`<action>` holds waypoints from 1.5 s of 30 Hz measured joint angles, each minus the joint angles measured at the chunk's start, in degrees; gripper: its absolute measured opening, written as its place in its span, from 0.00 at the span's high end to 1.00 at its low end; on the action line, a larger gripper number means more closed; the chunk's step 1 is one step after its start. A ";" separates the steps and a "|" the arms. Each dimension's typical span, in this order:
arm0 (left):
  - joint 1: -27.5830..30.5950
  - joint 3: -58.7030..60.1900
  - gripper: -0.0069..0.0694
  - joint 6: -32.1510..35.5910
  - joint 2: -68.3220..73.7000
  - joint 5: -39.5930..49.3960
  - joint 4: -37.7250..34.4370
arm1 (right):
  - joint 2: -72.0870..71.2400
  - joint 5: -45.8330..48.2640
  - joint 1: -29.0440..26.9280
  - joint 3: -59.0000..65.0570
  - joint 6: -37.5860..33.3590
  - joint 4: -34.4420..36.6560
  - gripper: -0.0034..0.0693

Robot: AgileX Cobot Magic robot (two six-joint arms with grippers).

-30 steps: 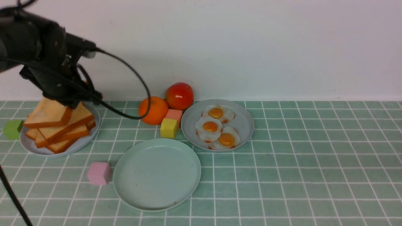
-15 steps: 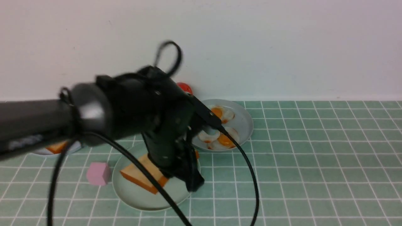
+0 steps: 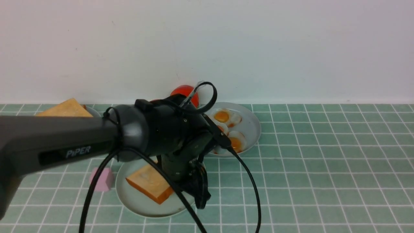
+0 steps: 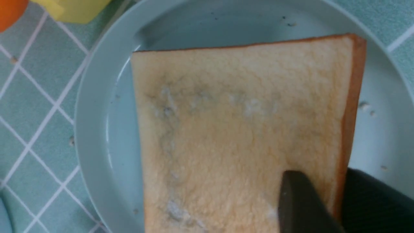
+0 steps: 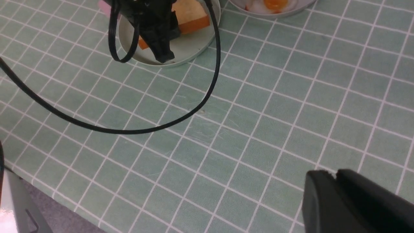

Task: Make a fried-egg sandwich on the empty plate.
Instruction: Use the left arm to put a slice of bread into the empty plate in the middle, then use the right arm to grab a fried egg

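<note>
The pale mint-green plate [image 3: 129, 200] sits at the front middle of the table. One golden toast slice [image 3: 148, 184] lies on it, slightly tilted. My left gripper [image 3: 198, 194] is opening at this slice's right crust edge. In the left wrist view one finger [image 4: 297, 200] lies on the toast [image 4: 239, 129] and the other is outside the crust, over the plate [image 4: 97, 129]. Fried eggs [image 3: 236, 142] lie on a grey-blue plate [image 3: 252, 126] behind. The toast stack [image 3: 66, 108] shows at far left, mostly hidden by my arm. My right gripper [image 5: 334, 176] is shut and empty above bare tablecloth.
A pink cube [image 3: 102, 179] stands left of the mint plate. A tomato [image 3: 184, 90] peeks out behind my left arm. A yellow block [image 4: 74, 9] and an orange [image 4: 9, 9] lie just beyond the plate. The left arm's black cable [image 5: 161, 126] loops over the table.
My left arm has swung from the toast stack at the left to the mint plate, carrying one slice. The slice now lies on the plate, lower than half a second ago.
</note>
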 joint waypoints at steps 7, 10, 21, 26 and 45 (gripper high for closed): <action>-0.29 0.00 0.27 -7.14 -3.89 0.83 0.87 | 1.37 -4.12 0.00 0.00 0.00 0.46 0.58; -1.25 0.00 0.24 -8.75 -8.99 2.16 0.04 | 4.32 -5.25 0.00 -0.01 0.00 1.75 0.53; -5.80 6.45 0.93 -14.51 -50.37 -3.24 -7.97 | 34.75 -12.69 0.00 -6.08 -7.98 15.41 0.66; -5.80 20.87 0.93 -15.89 -67.76 -10.24 -9.46 | 47.35 -13.84 1.86 -13.68 -9.79 17.82 0.70; -5.80 40.23 0.93 -25.58 -81.12 -23.21 -4.85 | 89.87 -18.12 8.02 -52.53 -2.91 14.98 0.40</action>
